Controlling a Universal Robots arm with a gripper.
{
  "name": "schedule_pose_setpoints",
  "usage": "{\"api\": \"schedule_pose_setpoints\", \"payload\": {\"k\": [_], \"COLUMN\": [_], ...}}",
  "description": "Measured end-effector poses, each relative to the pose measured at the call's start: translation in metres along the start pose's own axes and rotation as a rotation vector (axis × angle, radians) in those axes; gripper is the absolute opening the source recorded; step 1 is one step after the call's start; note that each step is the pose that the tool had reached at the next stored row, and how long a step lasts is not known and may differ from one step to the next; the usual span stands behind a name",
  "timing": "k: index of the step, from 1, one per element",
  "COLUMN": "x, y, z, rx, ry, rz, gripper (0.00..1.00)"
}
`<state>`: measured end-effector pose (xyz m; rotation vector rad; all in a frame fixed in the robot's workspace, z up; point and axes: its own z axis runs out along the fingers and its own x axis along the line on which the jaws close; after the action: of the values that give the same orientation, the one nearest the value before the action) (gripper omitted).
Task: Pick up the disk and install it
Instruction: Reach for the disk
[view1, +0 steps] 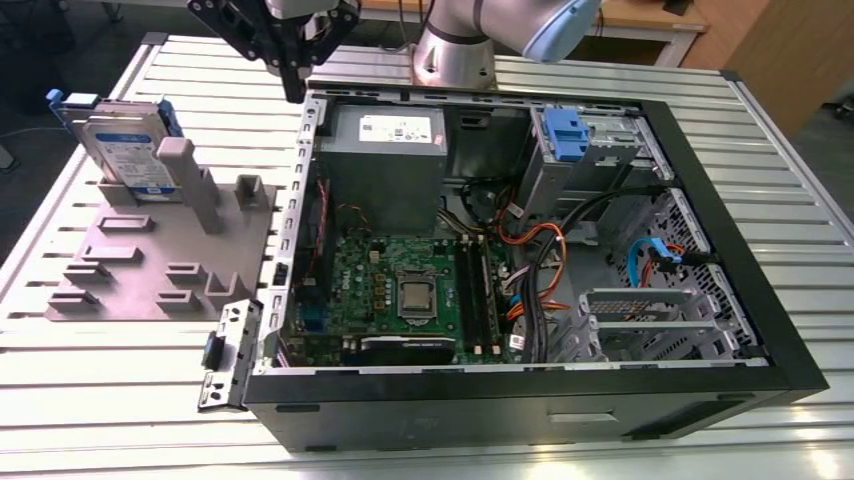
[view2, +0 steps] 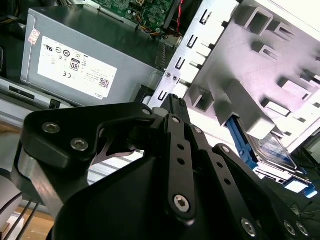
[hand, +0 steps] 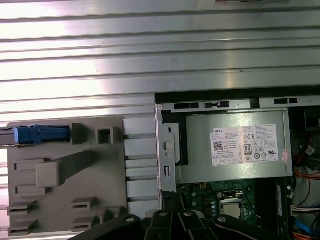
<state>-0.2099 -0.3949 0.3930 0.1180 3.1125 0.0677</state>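
The disk (view1: 127, 145), a silver drive with a white-and-blue label and a blue carrier frame, stands on edge in a slot of the grey fixture (view1: 147, 270) at the exterior view's left. My black gripper (view1: 296, 88) hangs above the computer case's back corner, to the right of the disk and apart from it, shut with nothing held. In the first wrist view the disk (hand: 40, 135) shows edge-on, with the gripper (hand: 174, 214) over the case wall. The second wrist view has the disk (view2: 272, 150) beyond the gripper (view2: 172, 100).
The open computer case (view1: 694, 380) lies on the slatted metal table (view1: 120, 400). Inside are a grey power supply box (view1: 380, 135) with a white sticker, a motherboard (view1: 400, 290), cables, and a drive bay with a small blue latch (view1: 567, 135). The arm's base (view1: 454, 50) stands behind the case.
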Motion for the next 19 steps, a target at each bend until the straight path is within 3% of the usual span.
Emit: {"api": "schedule_pose_setpoints", "payload": {"k": [11, 19], "x": [0.0081, 0.0094], "y": [-0.0001, -0.0002], "z": [-0.0002, -0.0002], "rx": [0.0000, 0.0000], "ry": [0.0000, 0.0001], "rz": [0.000, 0.000], "gripper": [0.11, 0.11]}}
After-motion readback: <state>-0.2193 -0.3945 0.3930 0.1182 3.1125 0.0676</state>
